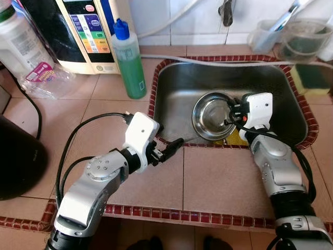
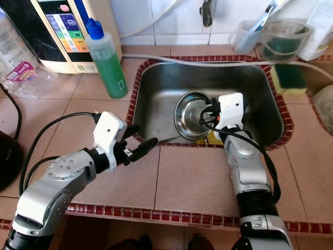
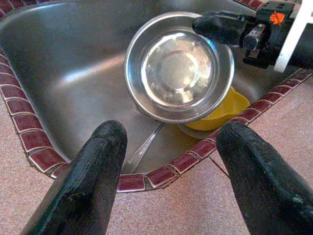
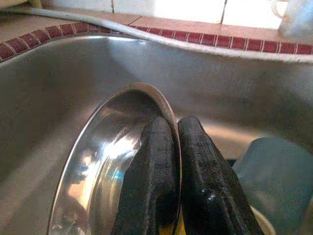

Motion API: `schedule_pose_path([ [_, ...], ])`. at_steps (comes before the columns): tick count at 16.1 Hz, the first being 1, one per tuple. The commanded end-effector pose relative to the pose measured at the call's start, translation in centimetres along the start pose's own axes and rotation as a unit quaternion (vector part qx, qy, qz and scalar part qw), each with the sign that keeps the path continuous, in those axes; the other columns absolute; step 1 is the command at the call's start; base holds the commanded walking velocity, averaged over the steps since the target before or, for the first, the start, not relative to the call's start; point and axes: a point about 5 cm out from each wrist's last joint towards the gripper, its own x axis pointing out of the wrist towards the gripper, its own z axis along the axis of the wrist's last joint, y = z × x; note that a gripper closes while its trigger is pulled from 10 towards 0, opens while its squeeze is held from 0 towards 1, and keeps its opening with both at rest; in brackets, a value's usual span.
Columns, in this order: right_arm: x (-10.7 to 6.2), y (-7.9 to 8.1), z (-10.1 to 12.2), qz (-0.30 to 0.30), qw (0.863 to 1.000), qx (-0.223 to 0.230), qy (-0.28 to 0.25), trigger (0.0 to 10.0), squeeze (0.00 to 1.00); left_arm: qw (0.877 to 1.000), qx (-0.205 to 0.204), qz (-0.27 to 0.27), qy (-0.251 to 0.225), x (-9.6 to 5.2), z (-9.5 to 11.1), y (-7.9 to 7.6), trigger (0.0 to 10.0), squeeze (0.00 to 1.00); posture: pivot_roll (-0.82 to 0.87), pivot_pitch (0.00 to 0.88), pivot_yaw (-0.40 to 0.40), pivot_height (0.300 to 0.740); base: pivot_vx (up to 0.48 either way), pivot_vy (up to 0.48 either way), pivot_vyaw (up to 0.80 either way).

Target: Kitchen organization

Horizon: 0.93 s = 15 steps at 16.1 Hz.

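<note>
Right gripper point(image 4: 175, 147): clamped on steel bowl point(image 1: 212, 115) rim; should be lifted level from sink point(image 1: 177, 83);
Left gripper point(image 3: 171, 161): spread, empty.

Home kitchen: steel sink point(image 1: 177, 88) set in tiled countertop point(image 1: 218, 177) with red tile trim, green dish-soap bottle point(image 1: 129, 60), sponge point(image 2: 290, 77), steel bowl point(image 1: 212, 115) in the basin, tap point(image 1: 227, 11) on white-tiled wall.
</note>
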Motion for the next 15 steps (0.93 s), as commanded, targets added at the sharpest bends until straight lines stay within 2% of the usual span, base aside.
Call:
schedule_pose_path([
  [1, -0.3, 0.6, -0.4, 0.007, 1.0, 0.019, 0.002, 10.0, 1.0, 1.0, 0.005, 0.002, -0.005, -0.4, 0.6, 0.1, 10.0, 0.0, -0.12, 0.25, 0.122, 0.74, 0.0, 0.0, 0.0],
  [4, -0.5, 0.9, -0.6, 0.008, 0.999, 0.049, -0.003, 10.0, 1.0, 1.0, 0.004, 0.004, -0.003, -0.5, 0.7, 0.3, 10.0, 0.0, -0.11, 0.251, 0.129, 0.74, 0.0, 0.0, 0.0],
  [13, 0.0, 1.5, 0.6, 0.019, 0.998, 0.05, -0.029, 10.0, 1.0, 0.999, 0.012, 0.042, -0.021, -0.4, 1.2, 1.7, 10.0, 0.0, -0.11, 0.228, 0.12, 0.74, 0.0, 0.0, 0.0],
  [15, 0.1, 1.9, 1.4, 0.026, 0.997, 0.046, -0.049, 10.0, 1.0, 0.997, -0.014, 0.066, -0.025, -0.3, 1.2, 2.5, 10.0, 0.0, -0.11, 0.209, 0.11, 0.74, 0.0, 0.0, 0.0],
])
